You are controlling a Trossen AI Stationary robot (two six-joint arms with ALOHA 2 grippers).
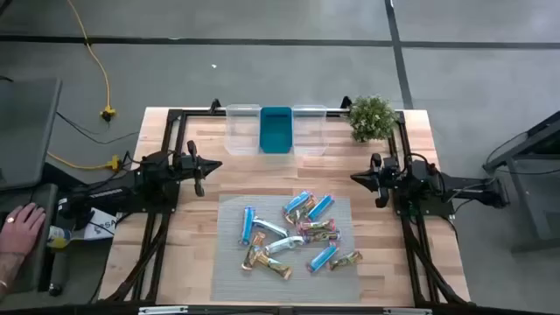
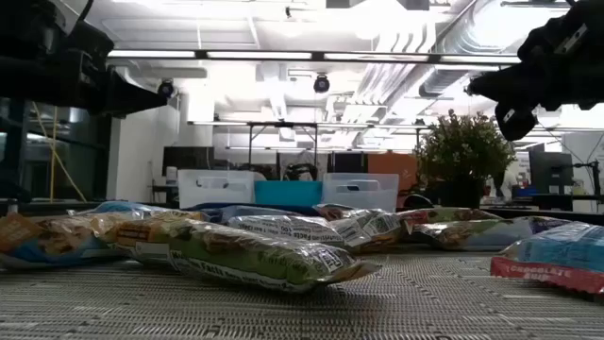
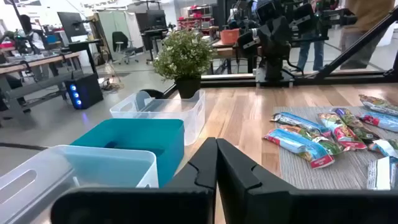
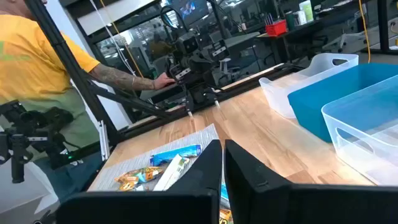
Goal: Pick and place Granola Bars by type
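The granola bars (image 1: 297, 232) lie in a loose heap on a grey mat at the table's near middle: bright blue, silvery-white and tan-green ones, some overlapping. They also show in the low view (image 2: 255, 250) and the left wrist view (image 3: 323, 134). My left gripper (image 1: 199, 166) hovers shut at the table's left side, left of the heap. My right gripper (image 1: 378, 179) hovers shut at the right side, level with it. Both stand above the wood, apart from the bars.
Three bins stand in a row at the far edge: clear (image 1: 243, 129), teal (image 1: 276, 129), clear (image 1: 309, 129). A potted plant (image 1: 372, 117) sits at the far right corner. A person's hand (image 1: 19, 229) rests left of the table. Bare wood lies between bins and mat.
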